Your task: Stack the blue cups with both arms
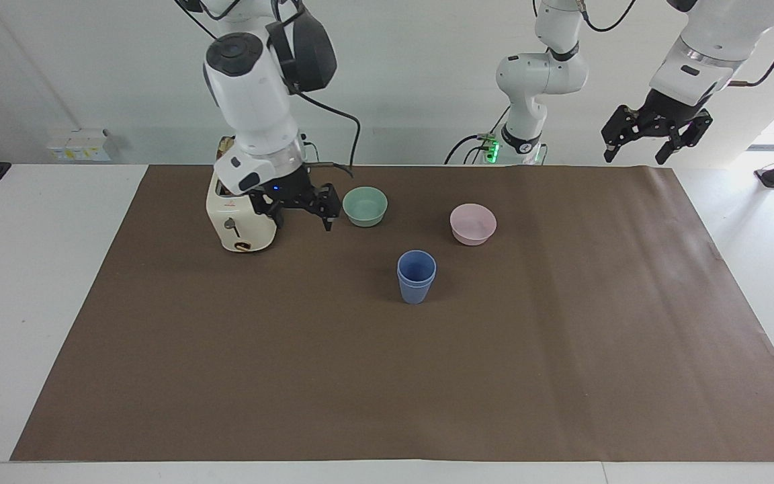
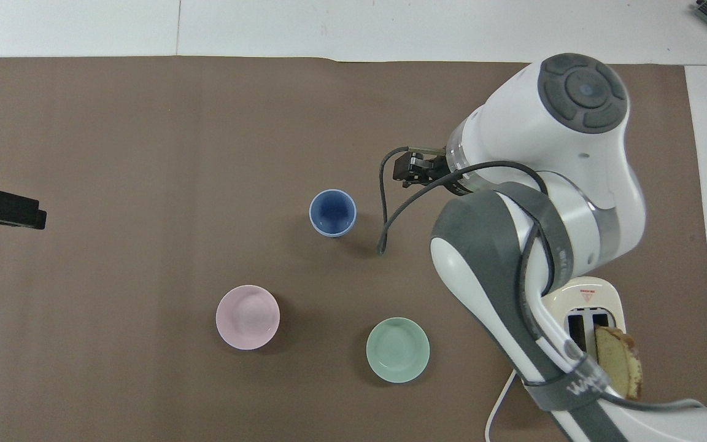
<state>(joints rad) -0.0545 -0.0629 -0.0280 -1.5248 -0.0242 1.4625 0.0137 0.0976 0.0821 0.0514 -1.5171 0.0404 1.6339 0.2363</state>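
Observation:
The two blue cups (image 1: 416, 276) stand nested as one upright stack in the middle of the brown mat, and also show in the overhead view (image 2: 332, 212). My right gripper (image 1: 302, 218) is open and empty. It hangs in the air between the toaster and the mint-green bowl, well clear of the cups; part of it (image 2: 412, 171) shows in the overhead view. My left gripper (image 1: 635, 155) is open and empty, waiting raised over the mat's edge at the left arm's end of the table, and shows in the overhead view (image 2: 3, 209).
A cream toaster (image 1: 242, 212) with a slice of bread stands at the right arm's end. The mint-green bowl (image 1: 365, 206) and the pink bowl (image 1: 473, 223) sit nearer to the robots than the cups. The brown mat (image 1: 562, 349) covers the table.

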